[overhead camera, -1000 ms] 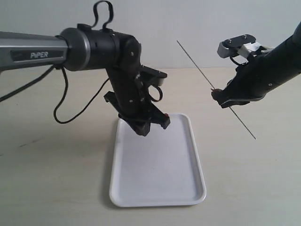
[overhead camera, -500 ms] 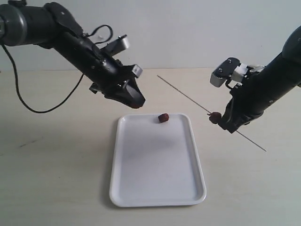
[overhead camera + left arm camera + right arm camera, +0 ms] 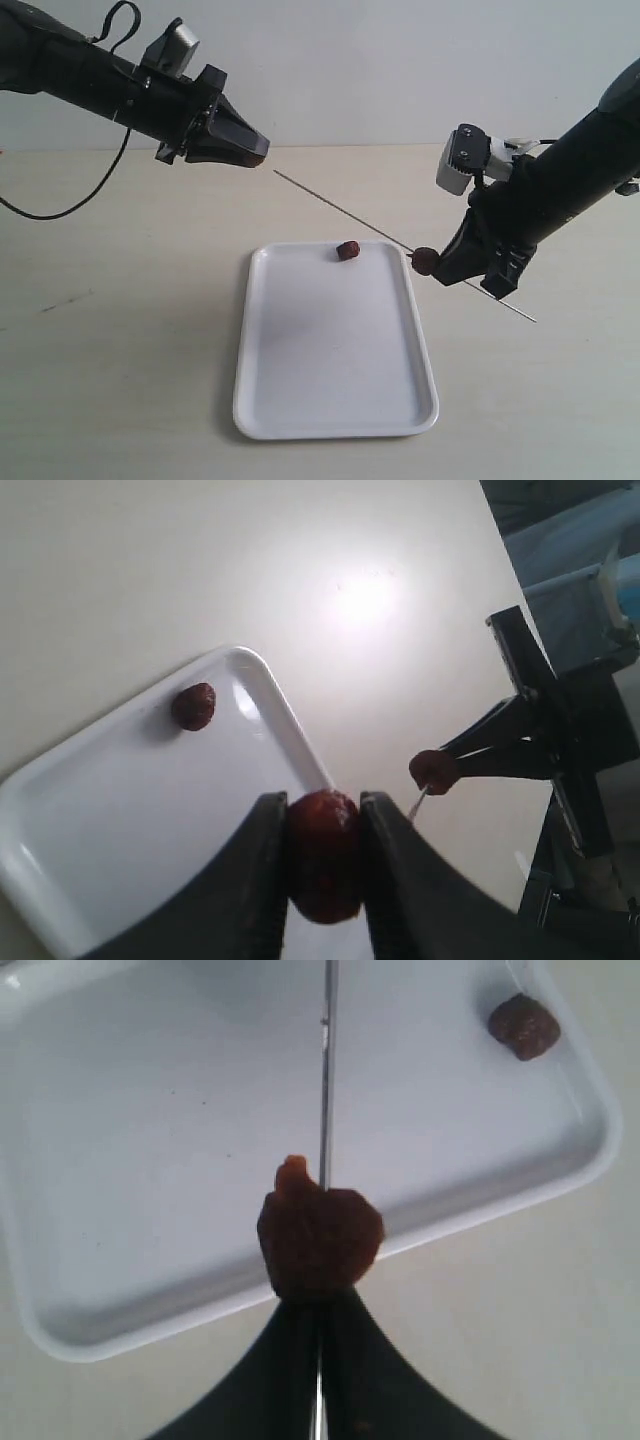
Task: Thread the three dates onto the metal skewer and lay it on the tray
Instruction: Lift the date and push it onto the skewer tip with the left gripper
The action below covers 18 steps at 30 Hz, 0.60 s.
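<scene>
The left gripper [image 3: 322, 806], fingers part-closed, pinched the second date [image 3: 322, 865], raised at far left by the skewer's free tip. The right gripper [image 3: 318, 1310], clamped tight, held the metal skewer [image 3: 340, 214] with the first date [image 3: 425, 260] threaded on it — one step done. The third date [image 3: 347, 250] lay at the tray's [image 3: 330, 400] far edge — two threadings and the laying-down remained.

three dates [image 3: 347, 250] [image 3: 425, 261] [image 3: 322, 868], one metal skewer [image 3: 340, 213], one white tray [image 3: 330, 400], two end effectors [image 3: 262, 151] [image 3: 447, 268]
</scene>
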Available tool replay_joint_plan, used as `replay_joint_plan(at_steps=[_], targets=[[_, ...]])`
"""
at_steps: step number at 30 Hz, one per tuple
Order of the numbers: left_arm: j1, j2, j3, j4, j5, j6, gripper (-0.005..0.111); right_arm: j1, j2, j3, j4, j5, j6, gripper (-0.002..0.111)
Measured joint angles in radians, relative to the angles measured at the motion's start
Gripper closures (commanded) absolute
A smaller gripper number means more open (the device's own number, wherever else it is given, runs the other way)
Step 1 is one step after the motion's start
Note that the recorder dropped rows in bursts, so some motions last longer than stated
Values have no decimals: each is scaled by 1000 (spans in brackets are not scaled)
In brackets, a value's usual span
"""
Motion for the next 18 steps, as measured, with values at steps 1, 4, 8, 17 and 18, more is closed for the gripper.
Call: replay_joint_plan(at_steps=[1, 4, 8, 17, 18], targets=[[-5, 0, 0, 0, 0, 0, 83, 0, 6, 0, 0, 0, 0, 108], [-17, 0, 0, 0, 4, 0, 83, 0, 21, 0, 4, -2, -2, 108], [-17, 0, 0, 9, 4, 0, 83, 0, 28, 0, 27, -21, -27, 108], [-17, 0, 0, 47, 4, -12, 83, 0, 28, 0, 40, -33, -79, 108], [-17, 0, 0, 47, 4, -13, 83, 0, 28, 0, 40, -39, -79, 108]])
